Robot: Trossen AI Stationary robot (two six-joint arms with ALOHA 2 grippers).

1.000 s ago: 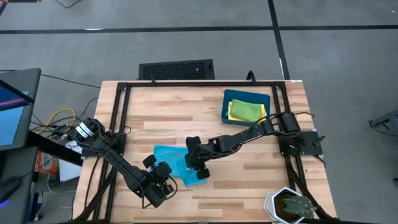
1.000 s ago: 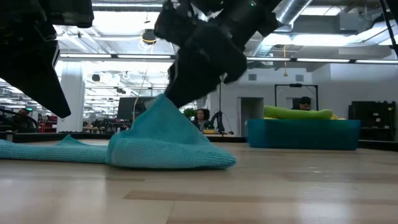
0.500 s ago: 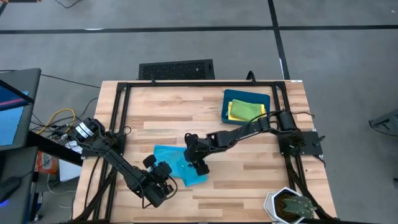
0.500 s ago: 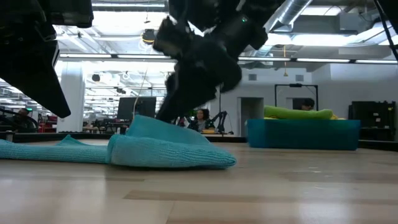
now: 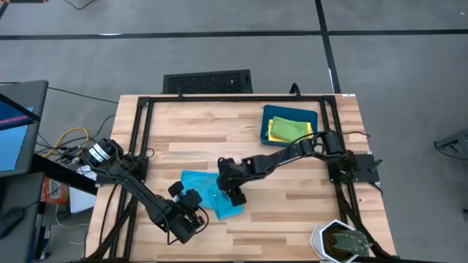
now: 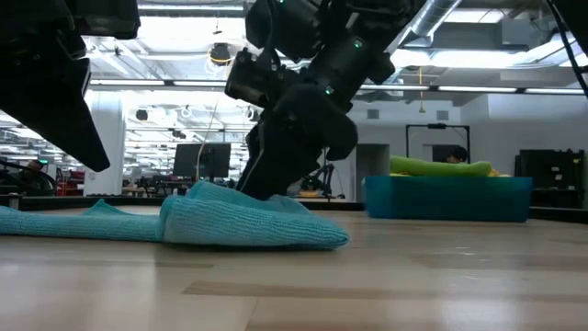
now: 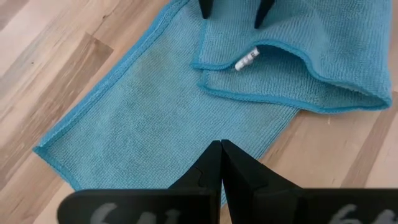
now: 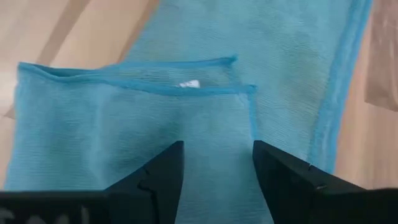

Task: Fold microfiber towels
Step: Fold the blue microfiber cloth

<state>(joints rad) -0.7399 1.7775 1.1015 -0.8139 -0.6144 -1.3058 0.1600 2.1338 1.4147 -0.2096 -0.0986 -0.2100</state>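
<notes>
A light blue microfiber towel (image 5: 199, 184) lies on the wooden table near its middle, with one part folded over onto the rest (image 7: 298, 56) and a white label (image 8: 189, 83) showing at the fold's edge. My right gripper (image 5: 232, 191) stands open on that folded part, reaching in from the table's right. My left gripper (image 7: 221, 155) is shut and hovers just above the towel's near edge, clear of it in the low view (image 6: 92, 161). Green and yellow towels (image 5: 287, 130) lie in the dark teal bin (image 5: 265, 126). My right gripper's two open fingertips (image 7: 205, 9) stand on the upper, folded-over layer (image 8: 211, 124) of the blue towel, spread apart. They slant down from the table's right and far side. The towel lies in a low mound on the table beneath them; nothing is between the fingers.
The teal bin (image 6: 446, 198) stands at the far right of the table. A white pot with a plant (image 5: 340, 241) sits at the near right corner. Black frame rails (image 5: 219, 98) run along the table's far, left and right sides.
My right gripper has sunk toward the table and shifted slightly toward its left edge. The towel part that it held up as a peak has come down with it but still lies in a low mound on the lower layer.
</notes>
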